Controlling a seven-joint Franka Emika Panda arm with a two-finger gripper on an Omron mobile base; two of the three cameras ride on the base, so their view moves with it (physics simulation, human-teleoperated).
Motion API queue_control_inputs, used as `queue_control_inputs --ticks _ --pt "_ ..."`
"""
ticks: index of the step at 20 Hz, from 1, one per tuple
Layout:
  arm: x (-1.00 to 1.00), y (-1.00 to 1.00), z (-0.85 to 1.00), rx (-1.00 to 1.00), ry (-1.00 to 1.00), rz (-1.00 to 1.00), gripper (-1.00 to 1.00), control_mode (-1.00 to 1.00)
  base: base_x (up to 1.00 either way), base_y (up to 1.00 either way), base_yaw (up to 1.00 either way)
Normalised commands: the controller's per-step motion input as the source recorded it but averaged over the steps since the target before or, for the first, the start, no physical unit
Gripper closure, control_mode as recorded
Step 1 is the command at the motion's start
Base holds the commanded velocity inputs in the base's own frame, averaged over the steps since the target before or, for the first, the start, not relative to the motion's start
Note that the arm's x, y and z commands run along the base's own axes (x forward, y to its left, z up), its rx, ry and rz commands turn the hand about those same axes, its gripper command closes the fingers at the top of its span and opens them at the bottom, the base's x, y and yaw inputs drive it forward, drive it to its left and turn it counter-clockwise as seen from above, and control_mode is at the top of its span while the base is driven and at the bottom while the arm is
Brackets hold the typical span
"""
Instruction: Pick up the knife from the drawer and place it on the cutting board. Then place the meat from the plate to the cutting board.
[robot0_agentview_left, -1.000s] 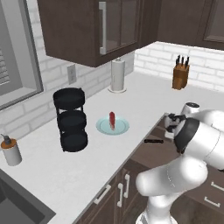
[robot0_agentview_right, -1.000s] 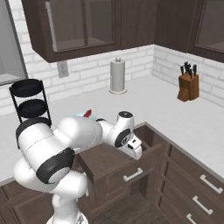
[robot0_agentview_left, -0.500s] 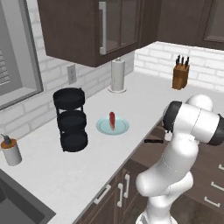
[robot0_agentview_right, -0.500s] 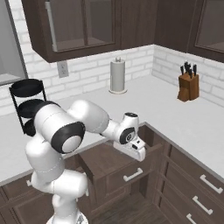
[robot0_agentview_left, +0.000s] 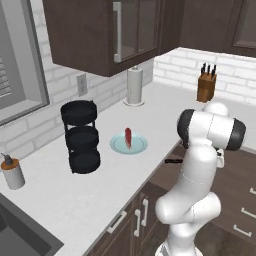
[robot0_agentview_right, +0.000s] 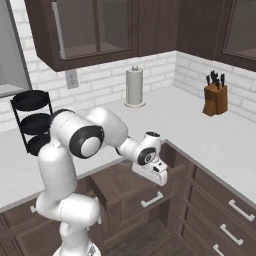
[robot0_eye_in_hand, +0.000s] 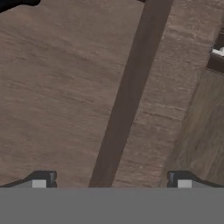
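Note:
My gripper (robot0_agentview_right: 153, 175) hangs over the open drawer (robot0_agentview_right: 116, 184), pointing down into it. In the hand view my gripper (robot0_eye_in_hand: 111, 183) is open, its tips wide apart with nothing between them, above the drawer's bare brown wood. The knife's black handle (robot0_agentview_left: 173, 161) peeks out just left of the arm; a black shape (robot0_eye_in_hand: 17, 3) at that view's top left corner may be the same handle. Its blade is hidden. The meat (robot0_agentview_left: 128, 136), a small red strip, lies on the pale blue plate (robot0_agentview_left: 140, 147) on the counter. The cutting board is out of view.
A black three-tier rack (robot0_agentview_left: 80, 135) stands left of the plate. A paper towel roll (robot0_agentview_left: 134, 86) and a tan knife block (robot0_agentview_left: 206, 86) stand by the back wall. A soap dispenser (robot0_agentview_left: 12, 172) sits near the sink (robot0_agentview_left: 20, 240). Closed drawers (robot0_agentview_right: 235, 215) run to the right.
The arm's elbow has swung from a low fold to upright over the base. The hand has stayed over the open drawer, and the jaws have stayed open.

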Motion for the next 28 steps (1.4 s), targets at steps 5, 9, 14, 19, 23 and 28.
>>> queue_control_inputs --ticks 5,9,14,19,23,28 --pt "0.0 0.0 -0.39 0.0 0.06 0.0 -1.0 -1.0 0.0 0.0 0.0" --pt "-0.27 -0.16 -0.31 0.0 0.09 0.0 -1.0 -1.0 0.0 0.0 0.0" --pt "-0.93 -0.55 -0.07 0.02 0.05 0.0 -1.0 -1.0 0.0 0.0 0.0" --pt "-1.0 -0.81 -0.16 0.02 0.05 0.0 -1.0 -1.0 0.0 0.0 0.0" --pt "-1.0 -0.83 -0.04 0.06 0.03 0.0 -1.0 -1.0 0.0 0.0 0.0" --pt "-0.89 -0.38 0.51 0.12 -0.09 0.0 -1.0 -1.0 0.0 0.0 0.0"
